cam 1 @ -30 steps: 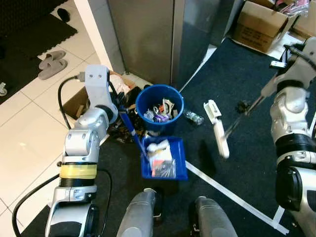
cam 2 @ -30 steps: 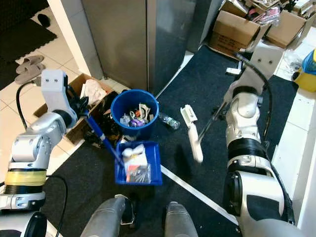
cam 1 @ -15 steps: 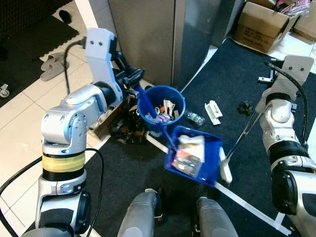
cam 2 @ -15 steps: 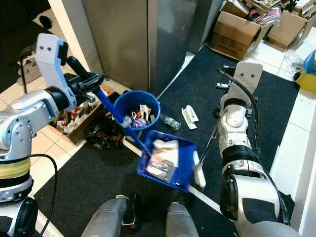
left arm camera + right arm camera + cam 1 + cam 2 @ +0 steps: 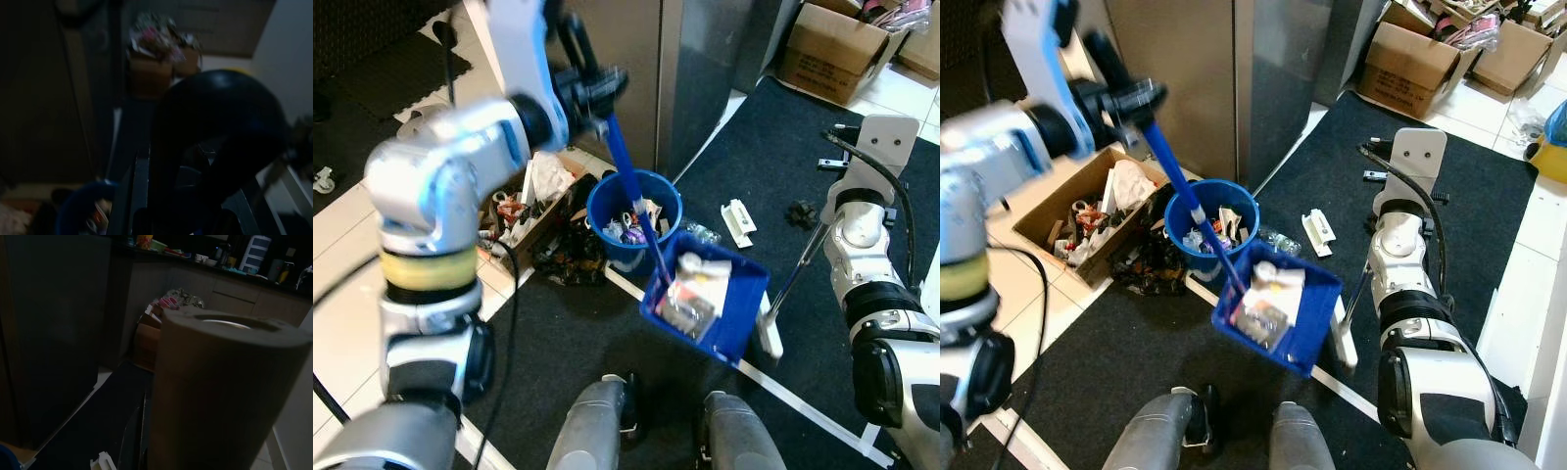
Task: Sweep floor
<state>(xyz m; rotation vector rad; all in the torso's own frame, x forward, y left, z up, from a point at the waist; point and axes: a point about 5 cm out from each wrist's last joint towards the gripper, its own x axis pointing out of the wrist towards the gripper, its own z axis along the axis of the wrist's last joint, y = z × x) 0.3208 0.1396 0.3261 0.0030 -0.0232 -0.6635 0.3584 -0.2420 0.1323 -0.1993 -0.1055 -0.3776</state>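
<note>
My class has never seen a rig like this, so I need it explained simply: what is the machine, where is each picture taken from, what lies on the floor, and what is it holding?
This is a humanoid robot sweeping a floor. The two bright pictures come from cameras in its head, looking down past its silver arms and knees. The two dark ones come from cameras on its wrists.

The left gripper, raised high, holds the long handle of a blue dustpan full of rubbish, tilted in the air beside a blue bucket already holding litter. The right arm holds a broom, its head resting on the dark carpet.

A white scrap, a cardboard box of clutter and slippers also lie on the floor.
</note>
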